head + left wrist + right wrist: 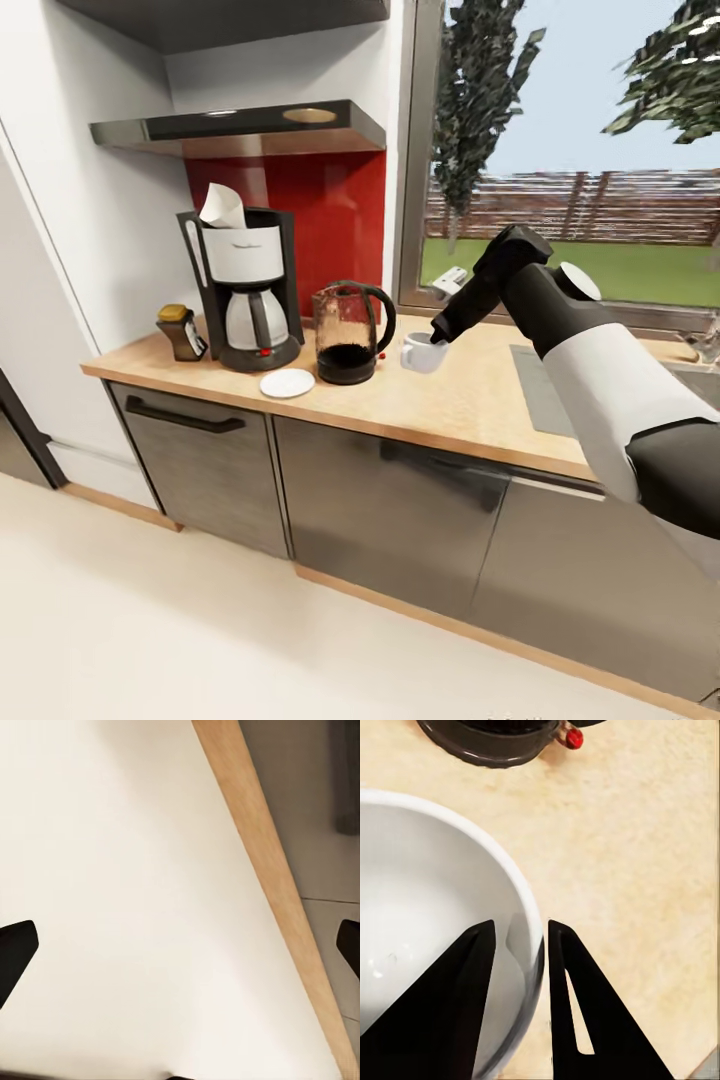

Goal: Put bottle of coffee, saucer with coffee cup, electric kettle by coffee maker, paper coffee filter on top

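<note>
white right arm [610,390] with black joints, tapered black pincer [521,1001] fingers

Countertop [470,400]: bottle of coffee [181,332] left of coffee maker [247,290], paper filter [223,206] on top; saucer [287,383] before it; kettle [350,333] right; coffee cup [421,353] further right.

**Coffee station, almost there**

Black-and-white coffee maker [248,290] stands on the wooden countertop [470,400] with a white paper filter [223,207] poking out the top. Coffee bottle [181,332] just left of it, white saucer [287,383] in front, bare. Dark glass kettle [350,332] just right. White cup [422,352] upright beyond the kettle, rim pinched.
</note>
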Controlling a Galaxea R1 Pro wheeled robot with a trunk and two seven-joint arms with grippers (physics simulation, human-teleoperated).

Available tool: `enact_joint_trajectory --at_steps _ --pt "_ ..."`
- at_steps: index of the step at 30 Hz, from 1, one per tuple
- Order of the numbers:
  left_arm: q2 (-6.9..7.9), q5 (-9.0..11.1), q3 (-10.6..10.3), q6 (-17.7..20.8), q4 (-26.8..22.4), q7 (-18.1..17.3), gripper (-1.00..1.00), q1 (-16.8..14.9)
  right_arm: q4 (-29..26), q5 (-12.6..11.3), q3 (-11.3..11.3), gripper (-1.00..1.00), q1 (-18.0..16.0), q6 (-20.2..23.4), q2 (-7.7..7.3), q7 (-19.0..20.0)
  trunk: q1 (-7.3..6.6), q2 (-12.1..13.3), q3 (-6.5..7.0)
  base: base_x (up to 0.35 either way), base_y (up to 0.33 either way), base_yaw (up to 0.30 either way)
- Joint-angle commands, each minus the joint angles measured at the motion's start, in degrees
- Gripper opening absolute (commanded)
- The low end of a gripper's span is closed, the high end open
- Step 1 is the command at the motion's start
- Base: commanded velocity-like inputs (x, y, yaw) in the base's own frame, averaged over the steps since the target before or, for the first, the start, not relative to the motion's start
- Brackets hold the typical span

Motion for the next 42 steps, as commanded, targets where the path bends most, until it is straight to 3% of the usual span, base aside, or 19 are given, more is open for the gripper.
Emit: enact_joint_trajectory --at_steps 1,16,29,42 --pt "0.02 -0.22 0.44 0.24 0.03 -0.21 1.0 -0.04 -0.09 0.53 0.15 -1.0 -0.05 0.34 -0.04 0.64 0.0 -0.03 -0.01 0.0 0.108 -0.2" --pt "0.12 -0.22 0.44 0.24 0.03 -0.21 1.0 -0.04 -0.09 0.57 0.15 -1.0 -0.02 0.34 -0.05 0.65 0.0 -0.03 0.2 0.0 0.27 -0.063" --pt "0.15 -0.22 0.44 0.24 0.03 -0.29 1.0 -0.04 -0.09 0.73 0.13 -1.0 -0.02 0.34 -0.12 0.6 0.0 -0.03 0.69 -0.066 0.134 -0.218" --pt "0.41 -0.22 0.44 0.24 0.03 -0.3 1.0 -0.04 -0.07 0.77 0.06 -1.0 -0.02 0.34 -0.13 0.56 0.0 -0.03 0.77 -0.04 0.213 -0.093"
